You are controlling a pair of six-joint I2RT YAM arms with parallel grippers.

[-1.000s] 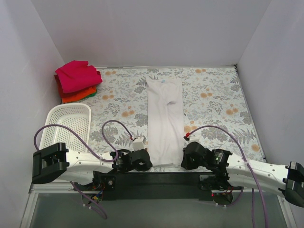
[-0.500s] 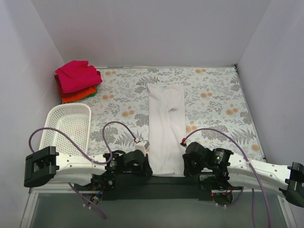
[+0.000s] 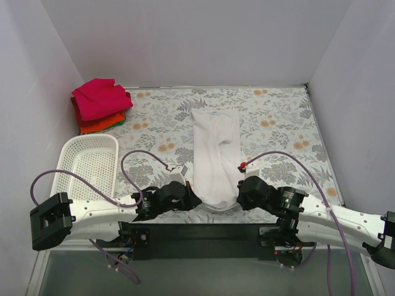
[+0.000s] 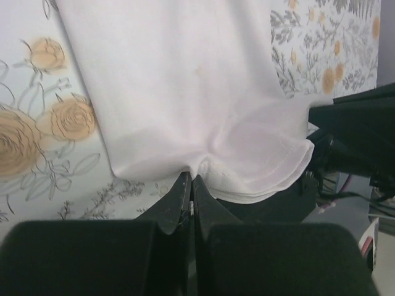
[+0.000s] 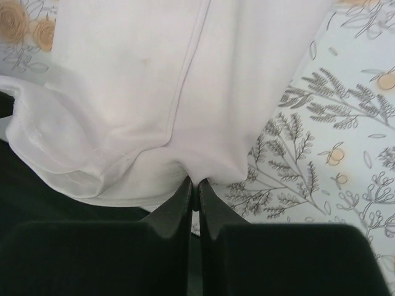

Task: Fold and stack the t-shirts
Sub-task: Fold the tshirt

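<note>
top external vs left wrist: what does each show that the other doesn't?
Only top external: the white t-shirt at full length down the middle of the table, the stack of folded t-shirts in the far left corner, and the white basket near it.
Only left wrist: the left jaws shut on the shirt's near hem, the cloth puckered at the pinch, and the hem stitching up close.
Both: the white t-shirt, its near end bunched, on the floral table cover.
</note>
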